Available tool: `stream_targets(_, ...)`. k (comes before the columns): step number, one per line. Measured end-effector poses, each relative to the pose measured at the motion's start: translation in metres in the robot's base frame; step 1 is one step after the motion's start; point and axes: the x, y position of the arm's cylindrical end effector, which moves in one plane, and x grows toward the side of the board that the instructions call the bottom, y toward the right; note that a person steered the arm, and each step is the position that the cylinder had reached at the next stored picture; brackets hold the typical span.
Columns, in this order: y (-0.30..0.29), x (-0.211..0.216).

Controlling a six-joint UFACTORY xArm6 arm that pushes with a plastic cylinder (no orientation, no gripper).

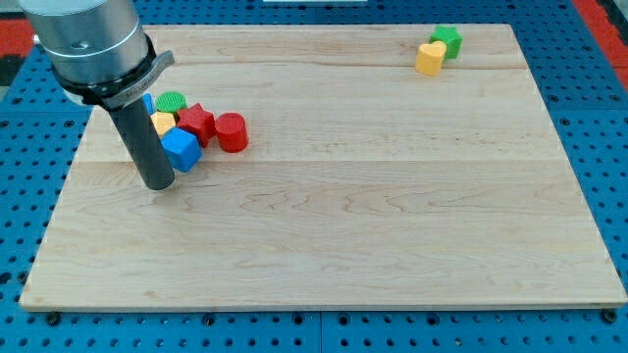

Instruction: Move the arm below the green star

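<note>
The green star sits near the view's top right of the wooden board, touching a yellow heart just to its lower left. My tip rests on the board at the view's left, far from the star. It stands just left of a blue cube. That cube belongs to a cluster with a red star, a red cylinder, a green cylinder and a yellow block. Another blue block is mostly hidden behind the rod.
The arm's grey body fills the view's top left corner. A blue perforated table surrounds the board on all sides.
</note>
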Motion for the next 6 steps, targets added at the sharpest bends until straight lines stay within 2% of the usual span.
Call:
stream_targets(3, 0.02, 0.003)
stream_targets(6, 0.309, -0.05)
